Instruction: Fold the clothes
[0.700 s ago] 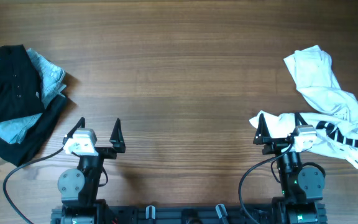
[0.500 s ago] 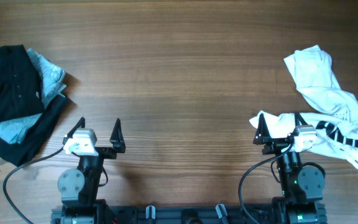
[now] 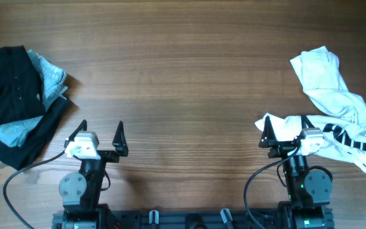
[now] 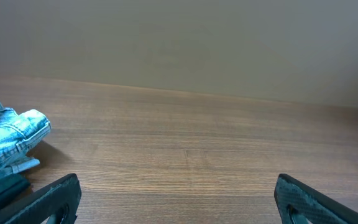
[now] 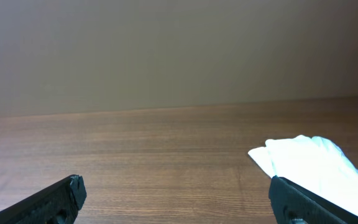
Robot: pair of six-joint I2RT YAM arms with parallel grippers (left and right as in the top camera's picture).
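The white T-shirt [image 3: 338, 105] lies crumpled at the right edge of the table, black lettering showing on its lower part. A corner of it shows in the right wrist view [image 5: 319, 165]. My right gripper [image 3: 286, 129] is open and empty at the near right, its right finger next to the shirt's near edge. My left gripper [image 3: 100, 131] is open and empty at the near left, far from the shirt. In the wrist views both grippers [image 4: 178, 202] [image 5: 178, 199] hold nothing, with bare wood between the fingers.
A black garment [image 3: 8, 83] with a small white mark lies on light blue-grey cloth [image 3: 49, 79] at the far left; the blue cloth also shows in the left wrist view [image 4: 8, 140]. Cables run from both arm bases at the near edge.
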